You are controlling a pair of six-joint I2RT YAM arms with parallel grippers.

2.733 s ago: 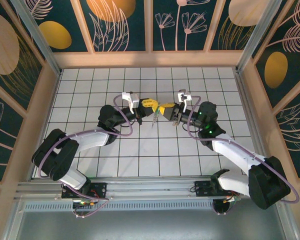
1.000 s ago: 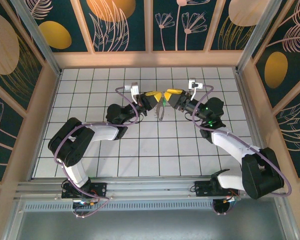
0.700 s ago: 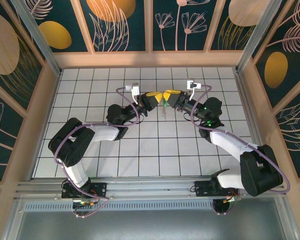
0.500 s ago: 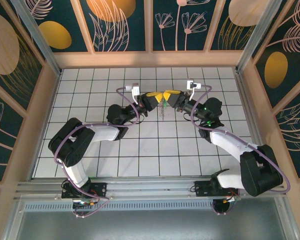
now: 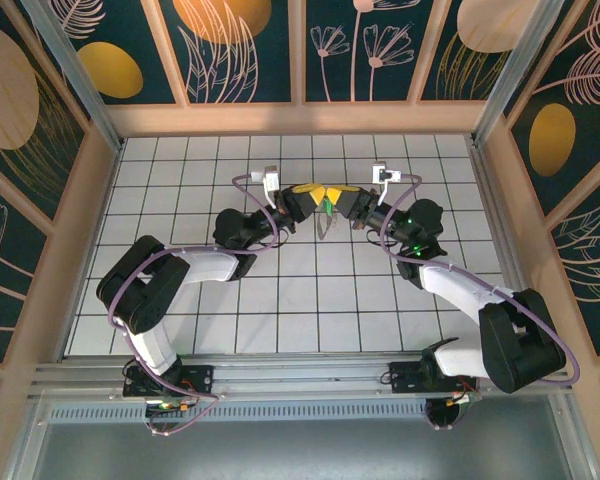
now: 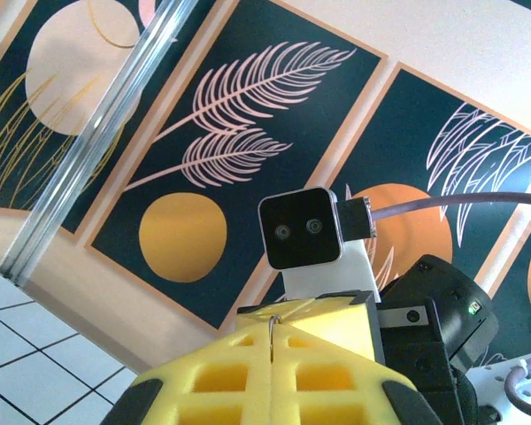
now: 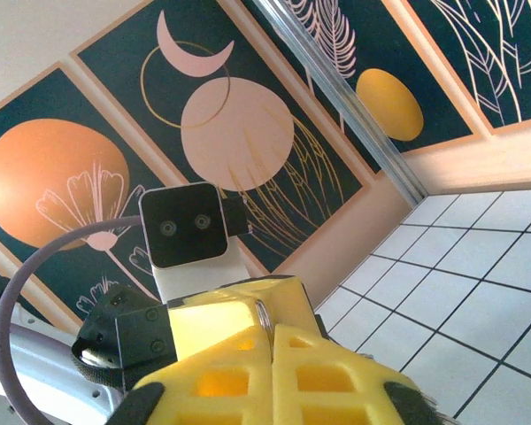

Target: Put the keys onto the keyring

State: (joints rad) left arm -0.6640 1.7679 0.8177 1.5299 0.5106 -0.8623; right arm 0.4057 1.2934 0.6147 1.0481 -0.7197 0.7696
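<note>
Above the back-middle tiles my left gripper (image 5: 313, 193) and right gripper (image 5: 337, 194) meet tip to tip. In the left wrist view the yellow left gripper (image 6: 272, 341) is shut on a thin grey wire, the keyring (image 6: 272, 326). The right wrist view has the right gripper (image 7: 270, 341) shut on a curved doubled metal loop, the same keyring (image 7: 263, 316), as far as I can tell. From above, the keyring (image 5: 324, 224) hangs below the tips. The key's green head (image 5: 327, 204) sits just under the meeting point; its blade is hidden.
White tiled floor (image 5: 310, 300) lies below both arms. Wooden walls with dark flower panels (image 5: 250, 50) close in the back and sides. Each wrist view faces the other arm's camera block (image 6: 301, 228) (image 7: 188, 226) close ahead.
My right gripper has closed slightly further at the left gripper's tips. The left gripper has stayed shut but has turned. The hanging keyring has shifted slightly.
</note>
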